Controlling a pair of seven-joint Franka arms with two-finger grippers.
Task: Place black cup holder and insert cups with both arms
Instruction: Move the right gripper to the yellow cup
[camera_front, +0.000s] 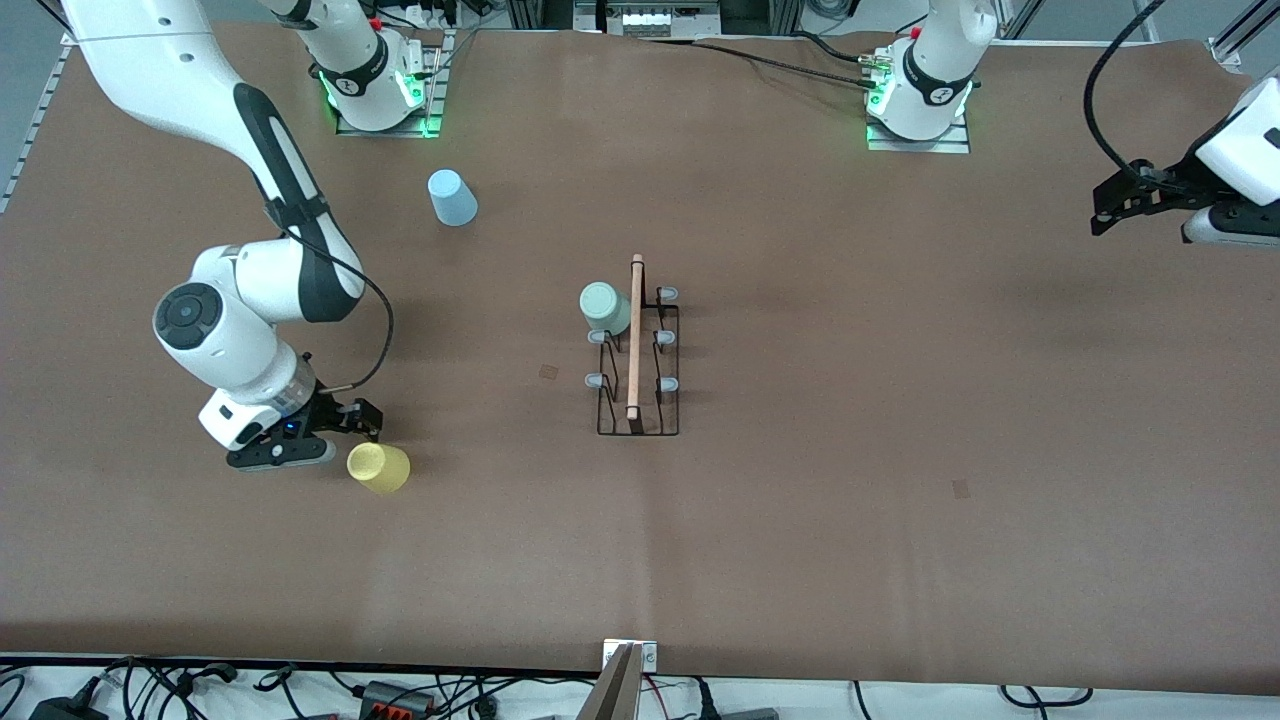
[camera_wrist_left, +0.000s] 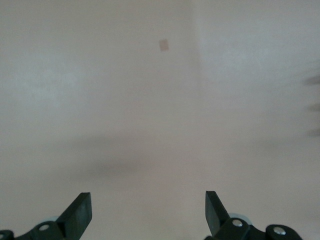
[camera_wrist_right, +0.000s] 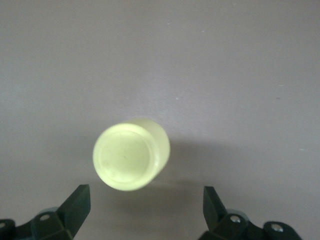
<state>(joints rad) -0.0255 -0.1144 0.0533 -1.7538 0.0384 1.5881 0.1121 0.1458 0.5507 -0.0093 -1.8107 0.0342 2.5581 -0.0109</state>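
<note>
Front view: the right gripper (camera_front: 362, 432), fingers apart and empty, hangs low just beside the yellow cup (camera_front: 379, 467), which stands upside down on the table (camera_front: 900, 500) at about five o'clock from it. The left gripper (camera_front: 1105, 215) is moving, fingers apart. One rack (camera_front: 638, 350) stands mid-table; three cups: yellow, blue (camera_front: 452, 197), and green (camera_front: 605, 307) on the rack.
</note>
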